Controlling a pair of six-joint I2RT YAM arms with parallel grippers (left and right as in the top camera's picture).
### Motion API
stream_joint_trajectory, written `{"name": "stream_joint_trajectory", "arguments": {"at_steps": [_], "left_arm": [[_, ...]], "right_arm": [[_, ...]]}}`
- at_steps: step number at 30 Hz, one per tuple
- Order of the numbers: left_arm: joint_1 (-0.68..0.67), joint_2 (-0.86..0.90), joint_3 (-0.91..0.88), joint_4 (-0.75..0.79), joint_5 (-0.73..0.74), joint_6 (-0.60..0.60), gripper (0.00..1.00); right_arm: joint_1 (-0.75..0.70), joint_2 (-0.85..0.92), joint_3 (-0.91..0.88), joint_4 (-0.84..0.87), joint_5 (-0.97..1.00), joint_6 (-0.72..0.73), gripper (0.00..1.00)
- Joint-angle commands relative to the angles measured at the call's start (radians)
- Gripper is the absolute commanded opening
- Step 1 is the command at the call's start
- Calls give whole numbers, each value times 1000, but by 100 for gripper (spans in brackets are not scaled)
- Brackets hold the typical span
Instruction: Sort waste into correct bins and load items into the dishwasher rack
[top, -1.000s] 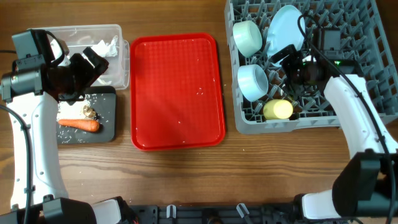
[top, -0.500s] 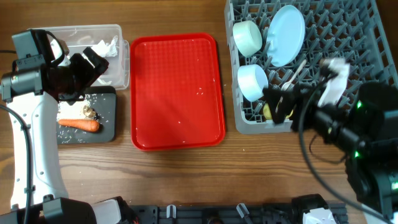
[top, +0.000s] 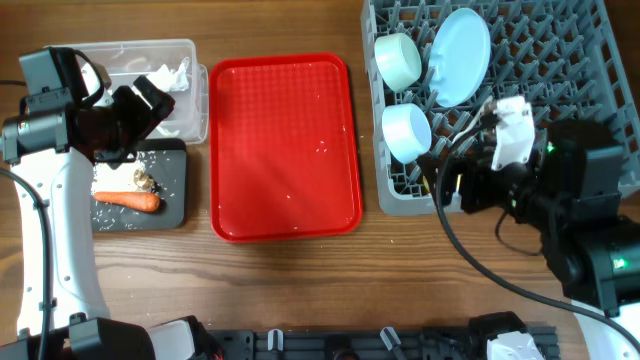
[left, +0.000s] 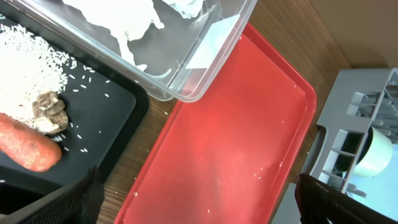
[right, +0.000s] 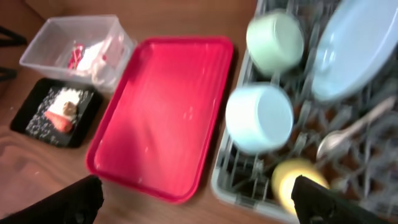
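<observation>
The grey dishwasher rack (top: 560, 40) holds the pale blue plate (top: 462, 42), pale green bowl (top: 398, 58), light blue bowl (top: 407, 130), yellow cup (right: 295, 180) and white spoon (right: 351, 127). My right gripper (top: 445, 178) is open and empty, raised above the rack's front left corner. The clear tub (top: 190, 60) holds white tissue (top: 170, 75) and the red wrapper (right: 74, 56). The black tray (top: 175, 215) holds the carrot (top: 128, 200), a brown scrap (top: 143, 180) and rice (top: 110, 180). My left gripper (top: 150, 100) is open and empty above the tub and black tray.
A flat red serving tray (top: 285, 145) lies between the bins and the rack, with a few rice grains on it. Bare wooden table (top: 300, 290) runs along the front. My right arm hides the rack's front right part in the overhead view.
My right arm has lifted out of the rack and drawn back toward the front, ending high above the rack's front edge. The left arm has not moved.
</observation>
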Motion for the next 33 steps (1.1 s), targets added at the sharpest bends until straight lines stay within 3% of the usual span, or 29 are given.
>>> {"name": "stream_joint_trajectory", "arguments": {"at_steps": [1,5,11,13,16,21,33], "left_arm": [[6,-6,5,2,-6,1,100],[6,-6,5,2,-6,1,100],[6,-6,5,2,-6,1,100],[6,-6,5,2,-6,1,100],[6,-6,5,2,-6,1,100],[6,-6,5,2,-6,1,100],[6,-6,5,2,-6,1,100]], "right_arm": [[4,10,-20,113,76,-69,100],[3,-109,-224,425,98,-159,100],[-20,-495,-837,935,101,-152,100],[-21,-610,-982,1014,101,-152,100],[-40,-759,-1128,1072,102,-127,100],[-97,-911,-1215,1056,117,-43,100],[-105,-962,-1231,957,169,-48,100]]}}
